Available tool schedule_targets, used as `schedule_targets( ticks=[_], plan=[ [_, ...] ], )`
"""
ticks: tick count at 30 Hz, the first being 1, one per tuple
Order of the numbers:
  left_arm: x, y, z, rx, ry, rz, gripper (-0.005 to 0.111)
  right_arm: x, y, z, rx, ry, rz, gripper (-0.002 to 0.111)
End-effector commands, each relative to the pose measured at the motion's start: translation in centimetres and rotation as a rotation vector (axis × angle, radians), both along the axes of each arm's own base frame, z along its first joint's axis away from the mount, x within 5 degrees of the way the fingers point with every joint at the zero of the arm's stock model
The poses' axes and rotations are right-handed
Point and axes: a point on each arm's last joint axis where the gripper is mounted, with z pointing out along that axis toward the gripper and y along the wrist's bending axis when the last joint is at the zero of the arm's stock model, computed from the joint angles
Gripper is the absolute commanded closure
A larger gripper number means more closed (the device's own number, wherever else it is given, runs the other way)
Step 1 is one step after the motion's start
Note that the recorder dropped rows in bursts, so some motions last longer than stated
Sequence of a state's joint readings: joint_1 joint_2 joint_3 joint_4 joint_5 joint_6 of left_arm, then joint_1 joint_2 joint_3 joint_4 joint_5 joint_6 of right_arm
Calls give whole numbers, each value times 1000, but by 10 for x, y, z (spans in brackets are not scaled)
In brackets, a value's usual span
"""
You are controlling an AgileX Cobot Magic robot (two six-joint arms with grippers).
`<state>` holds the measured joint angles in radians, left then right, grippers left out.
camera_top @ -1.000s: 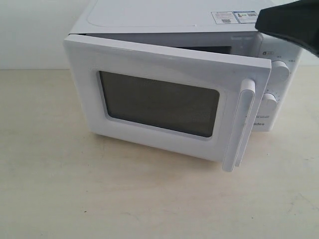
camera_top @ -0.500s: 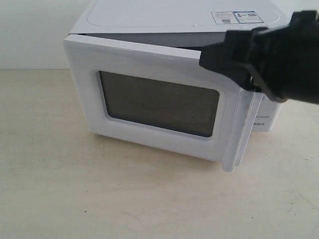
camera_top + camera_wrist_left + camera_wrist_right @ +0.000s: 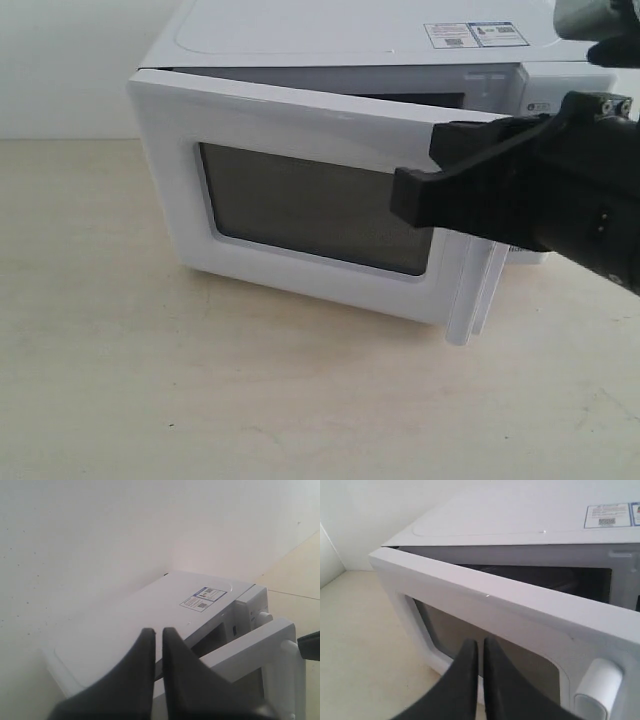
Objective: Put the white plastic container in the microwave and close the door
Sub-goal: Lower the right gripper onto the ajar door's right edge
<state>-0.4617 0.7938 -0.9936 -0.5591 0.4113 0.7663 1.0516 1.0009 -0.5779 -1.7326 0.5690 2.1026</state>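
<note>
Exterior: the microwave [image 3: 350, 40] stood on the tabletop [image 3: 200, 400], its door [image 3: 300, 130] ajar, with the right hand [image 3: 412, 200] in front of the door's handle side. Left wrist: the left hand [image 3: 157, 645] was narrow and empty above the microwave. Right wrist: the right hand was closed and empty, facing the door.

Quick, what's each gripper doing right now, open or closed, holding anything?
Left gripper: closed, holding nothing.
Right gripper: closed, holding nothing.

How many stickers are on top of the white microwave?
2. A white rectangular paper sticker and a blue-and-white one lie side by side atop the white boxy microwave. The black arm nearby might hide more.
</note>
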Motion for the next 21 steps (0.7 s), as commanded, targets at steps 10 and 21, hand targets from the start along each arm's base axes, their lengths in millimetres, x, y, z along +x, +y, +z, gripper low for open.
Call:
schedule_targets(
  ticks=[10,21],
  plan=[
    [-3,1,3,-15,1,-6,102,1,-12,-2,-46,106,-202,108],
    [-3,1,3,-15,1,-6,102,-29,25,11,-504,136,504,108]
  ],
)
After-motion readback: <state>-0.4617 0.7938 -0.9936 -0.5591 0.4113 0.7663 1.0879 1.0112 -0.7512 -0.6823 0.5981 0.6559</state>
